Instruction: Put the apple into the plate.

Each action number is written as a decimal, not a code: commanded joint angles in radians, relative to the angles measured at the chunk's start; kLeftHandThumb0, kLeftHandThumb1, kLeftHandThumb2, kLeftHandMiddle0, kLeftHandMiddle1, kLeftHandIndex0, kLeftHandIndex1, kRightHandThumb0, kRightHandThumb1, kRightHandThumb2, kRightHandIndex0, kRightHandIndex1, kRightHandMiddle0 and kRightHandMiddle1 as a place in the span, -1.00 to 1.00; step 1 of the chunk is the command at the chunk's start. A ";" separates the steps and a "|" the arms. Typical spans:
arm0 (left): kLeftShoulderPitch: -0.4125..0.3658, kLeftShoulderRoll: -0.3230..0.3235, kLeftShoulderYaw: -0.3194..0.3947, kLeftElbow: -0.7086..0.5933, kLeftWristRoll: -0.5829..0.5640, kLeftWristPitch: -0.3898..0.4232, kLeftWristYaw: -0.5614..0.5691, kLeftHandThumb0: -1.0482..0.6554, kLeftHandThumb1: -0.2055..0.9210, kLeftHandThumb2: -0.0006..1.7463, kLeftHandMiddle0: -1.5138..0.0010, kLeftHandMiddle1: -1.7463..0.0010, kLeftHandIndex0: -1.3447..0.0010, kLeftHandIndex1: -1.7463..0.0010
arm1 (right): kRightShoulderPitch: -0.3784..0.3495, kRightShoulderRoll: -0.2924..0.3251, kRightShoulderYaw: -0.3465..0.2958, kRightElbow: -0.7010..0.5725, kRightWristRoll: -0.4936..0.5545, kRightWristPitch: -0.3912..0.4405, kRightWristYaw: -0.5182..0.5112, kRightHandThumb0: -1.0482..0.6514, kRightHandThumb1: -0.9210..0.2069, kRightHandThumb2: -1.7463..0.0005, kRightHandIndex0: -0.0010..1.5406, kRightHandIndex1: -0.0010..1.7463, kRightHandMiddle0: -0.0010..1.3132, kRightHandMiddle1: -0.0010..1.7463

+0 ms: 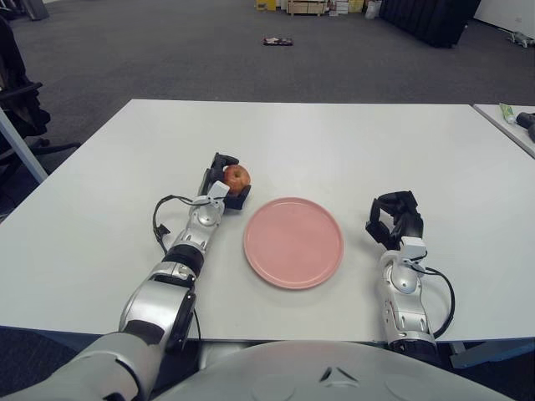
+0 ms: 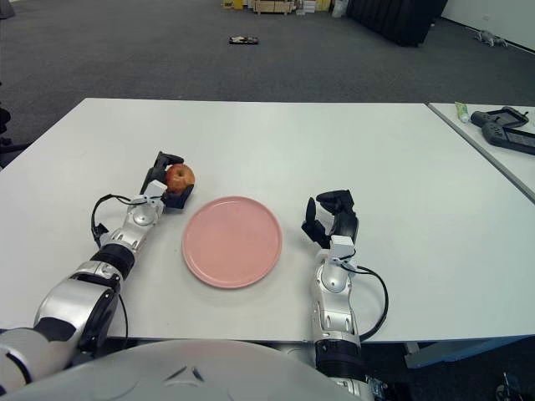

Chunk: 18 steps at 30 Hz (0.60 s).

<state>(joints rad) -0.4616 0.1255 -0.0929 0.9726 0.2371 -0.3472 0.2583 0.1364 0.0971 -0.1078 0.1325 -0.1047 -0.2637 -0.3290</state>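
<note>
The apple (image 1: pixel 237 175) sits between the dark fingers (image 1: pixel 219 162) of the left hand (image 1: pixel 226 182), which are closed around it, just beside the far-left edge of the pink plate (image 1: pixel 293 242). From where I stand, I cannot tell if the apple is lifted a little or if it touches the white table (image 1: pixel 334 142) under it; it is very low in any case. The plate has nothing on it and lies flat near the front of the table, between the two arms.

The right hand (image 1: pixel 396 219) shows on the other side of the plate, near its right edge, with its fingers curled loosely and holding nothing. It seems to have no part in the work now.

In my judgement the first part of the task, taking the apple, is done or almost done, because the grip looks complete. What is left is the main part: to carry the apple the short way to the right, over the rim of the plate, and then to let it go there. The apple is not yet over the plate at all.
</note>
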 commanded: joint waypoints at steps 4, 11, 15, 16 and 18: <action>0.069 0.004 -0.005 -0.217 0.023 0.009 0.014 -0.35 -0.22 0.62 -0.67 -1.00 0.00 -1.00 | -0.012 0.002 -0.002 -0.011 -0.003 0.010 -0.005 -0.22 -0.55 0.00 -0.22 0.49 -0.47 1.00; 0.126 0.002 -0.008 -0.367 0.038 0.021 0.012 -0.35 -0.22 0.62 -0.69 -1.00 0.00 -1.00 | -0.013 -0.001 0.000 -0.009 -0.001 0.014 0.002 -0.22 -0.53 -0.02 -0.20 0.50 -0.46 1.00; 0.167 -0.003 -0.007 -0.484 0.033 0.054 -0.012 -0.35 -0.22 0.62 -0.69 -1.00 0.00 -1.00 | -0.015 -0.003 0.000 -0.004 0.000 0.007 0.004 -0.22 -0.52 -0.03 -0.20 0.50 -0.45 1.00; 0.185 -0.003 -0.007 -0.534 0.028 0.062 -0.024 -0.35 -0.21 0.61 -0.69 -1.00 0.01 -1.00 | -0.017 -0.006 0.000 0.001 -0.002 0.006 0.005 -0.22 -0.51 -0.04 -0.20 0.50 -0.45 1.00; 0.210 -0.004 -0.007 -0.602 0.019 0.075 -0.044 -0.34 -0.17 0.59 -0.69 -1.00 0.03 -1.00 | -0.018 -0.010 -0.001 0.007 -0.007 0.007 0.004 -0.22 -0.50 -0.05 -0.20 0.51 -0.44 1.00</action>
<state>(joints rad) -0.2737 0.1218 -0.1005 0.4749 0.2633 -0.2886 0.2394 0.1355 0.0960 -0.1080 0.1336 -0.1054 -0.2559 -0.3265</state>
